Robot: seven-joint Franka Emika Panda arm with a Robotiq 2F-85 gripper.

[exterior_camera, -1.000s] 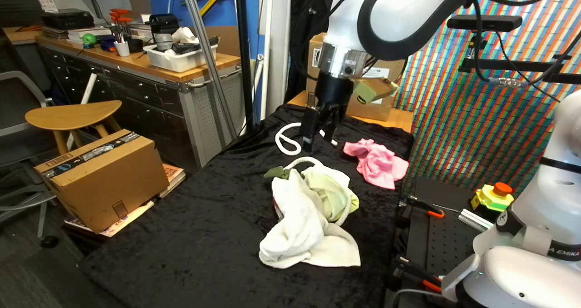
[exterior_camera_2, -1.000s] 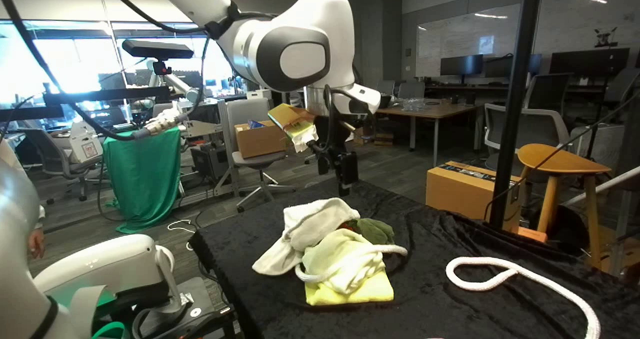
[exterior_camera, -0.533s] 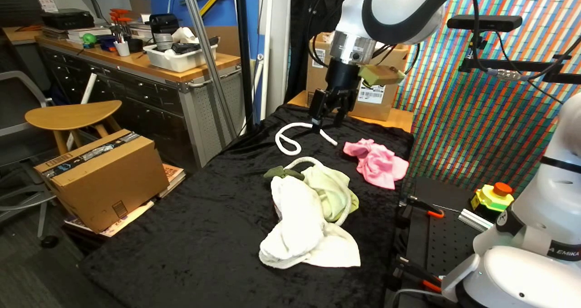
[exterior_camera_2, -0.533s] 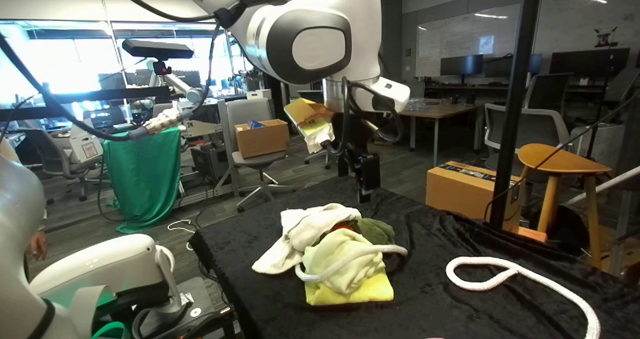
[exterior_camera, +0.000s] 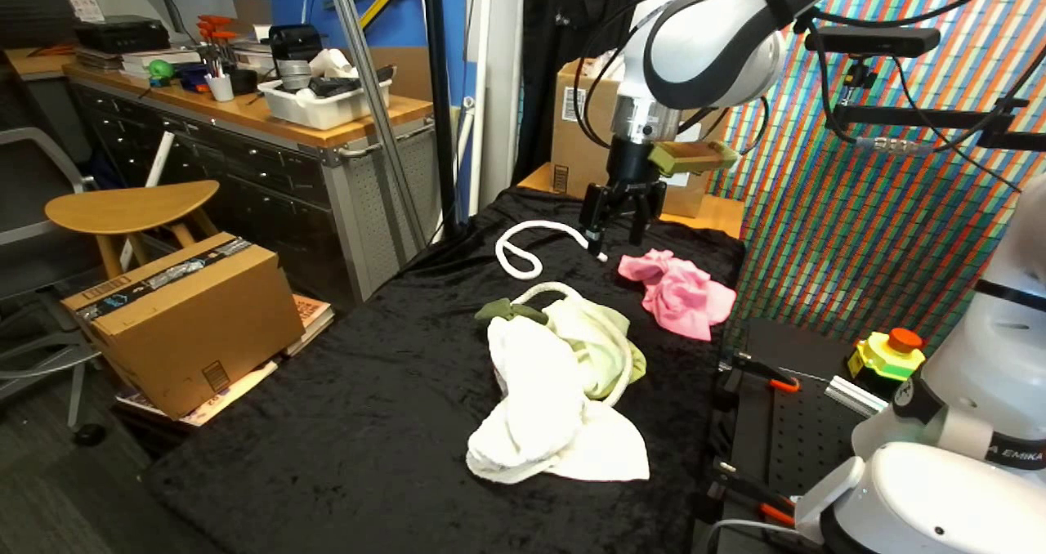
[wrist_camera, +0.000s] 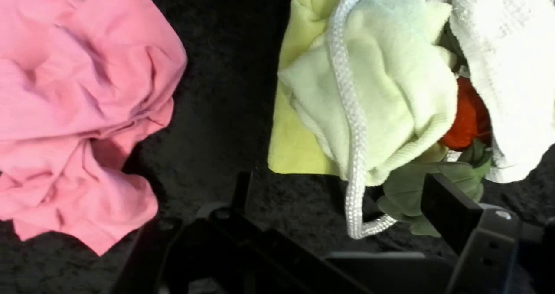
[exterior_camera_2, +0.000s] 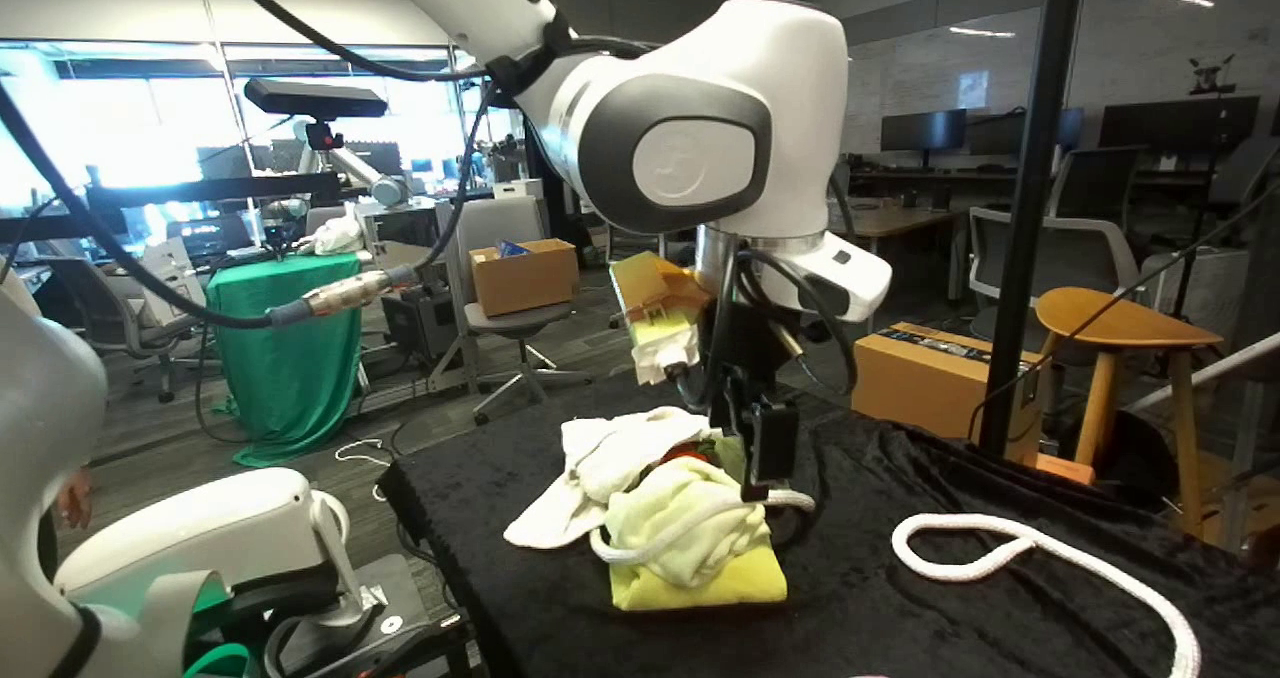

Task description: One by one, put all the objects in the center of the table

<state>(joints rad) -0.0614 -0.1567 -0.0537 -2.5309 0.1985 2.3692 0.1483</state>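
Note:
On the black table (exterior_camera: 368, 456) lies a heap: white cloth (exterior_camera: 539, 399), yellow-green cloth (wrist_camera: 403, 77), a white rope (wrist_camera: 353, 116) looped over it, and a red ball-like thing (wrist_camera: 464, 120) with green leaves (wrist_camera: 412, 190), partly covered by the white cloth. A pink cloth (exterior_camera: 678, 297) lies crumpled apart from the heap; in the wrist view it fills the left side. Another white rope (exterior_camera_2: 1100, 563) curls loose on the table. My gripper (exterior_camera: 615, 242) hangs over the far part of the table, near the pink cloth. Its jaws stand wide with nothing between them.
A cardboard box (exterior_camera: 637, 162) stands behind the table on a wooden surface. A black pole (exterior_camera_2: 1030, 208) rises beside the table. Another cardboard box (exterior_camera: 188, 317) and a wooden stool (exterior_camera: 135, 207) stand off its side.
My gripper has moved rightward in both exterior views, and lower in one of them, toward the pink cloth's side. The white cloth's top has sunk slightly. The loose rope and pink cloth lie unchanged.

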